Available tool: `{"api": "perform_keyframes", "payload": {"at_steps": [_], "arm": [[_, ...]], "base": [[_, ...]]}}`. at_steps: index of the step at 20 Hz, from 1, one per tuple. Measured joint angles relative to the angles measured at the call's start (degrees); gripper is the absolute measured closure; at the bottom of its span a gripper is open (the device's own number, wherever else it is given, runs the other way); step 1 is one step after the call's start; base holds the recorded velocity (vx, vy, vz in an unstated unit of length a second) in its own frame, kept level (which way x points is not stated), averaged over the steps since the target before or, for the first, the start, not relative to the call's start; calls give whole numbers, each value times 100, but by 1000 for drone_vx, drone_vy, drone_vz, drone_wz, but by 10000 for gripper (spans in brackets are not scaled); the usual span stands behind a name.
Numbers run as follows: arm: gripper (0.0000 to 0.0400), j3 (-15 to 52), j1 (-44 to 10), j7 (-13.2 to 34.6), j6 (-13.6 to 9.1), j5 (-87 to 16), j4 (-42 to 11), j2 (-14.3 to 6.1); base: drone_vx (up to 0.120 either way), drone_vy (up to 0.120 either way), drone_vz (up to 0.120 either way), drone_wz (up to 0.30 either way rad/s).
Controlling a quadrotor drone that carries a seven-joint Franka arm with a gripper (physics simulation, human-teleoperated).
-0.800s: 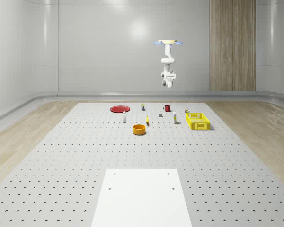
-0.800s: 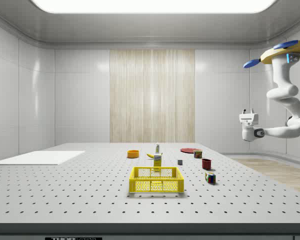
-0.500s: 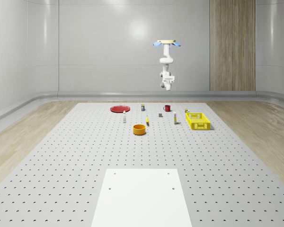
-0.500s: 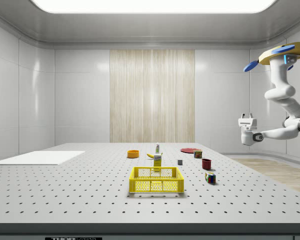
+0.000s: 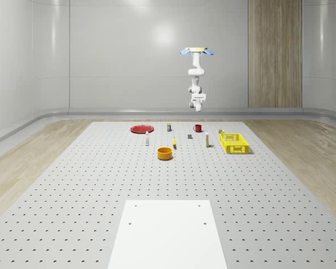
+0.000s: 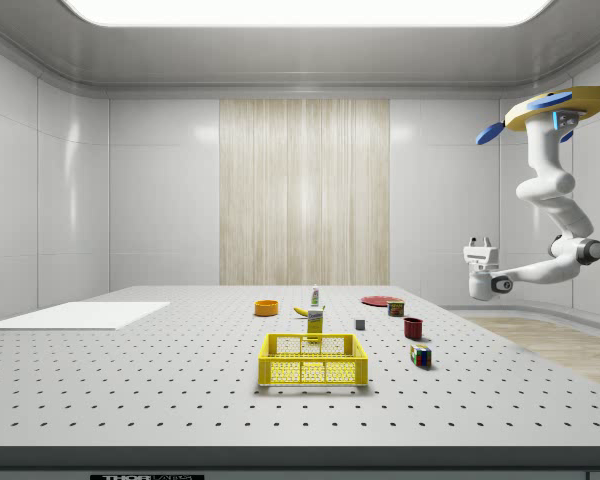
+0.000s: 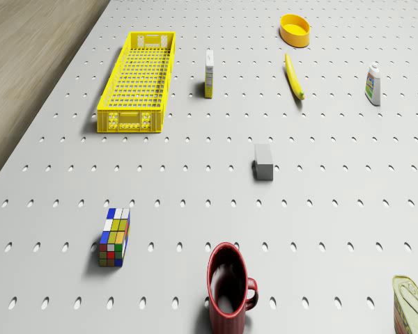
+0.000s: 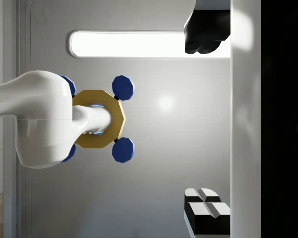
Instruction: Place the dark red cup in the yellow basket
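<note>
The drone [image 6: 552, 108] hovers high beyond the table's far edge, gripper [image 6: 477, 244] pointing upward with fingers spread and empty, while the dark red cup [image 7: 230, 287] stands on the table, well apart from the yellow basket [image 7: 137, 81].

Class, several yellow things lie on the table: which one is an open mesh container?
The yellow basket: a long crate with lattice walls and an open top. The yellow banana is solid and curved; the orange-yellow bowl is round with smooth walls.
</note>
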Motion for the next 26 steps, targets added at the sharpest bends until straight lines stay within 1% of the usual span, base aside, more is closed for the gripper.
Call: {"api": "perform_keyframes", "payload": {"at_steps": [8, 26], "arm": [[0, 5, -7, -3, -51, 2, 125, 39], [0, 22, -21, -6, 11, -11, 100, -4]], "base": [[120, 0, 0, 0], [120, 0, 0, 0]]}}
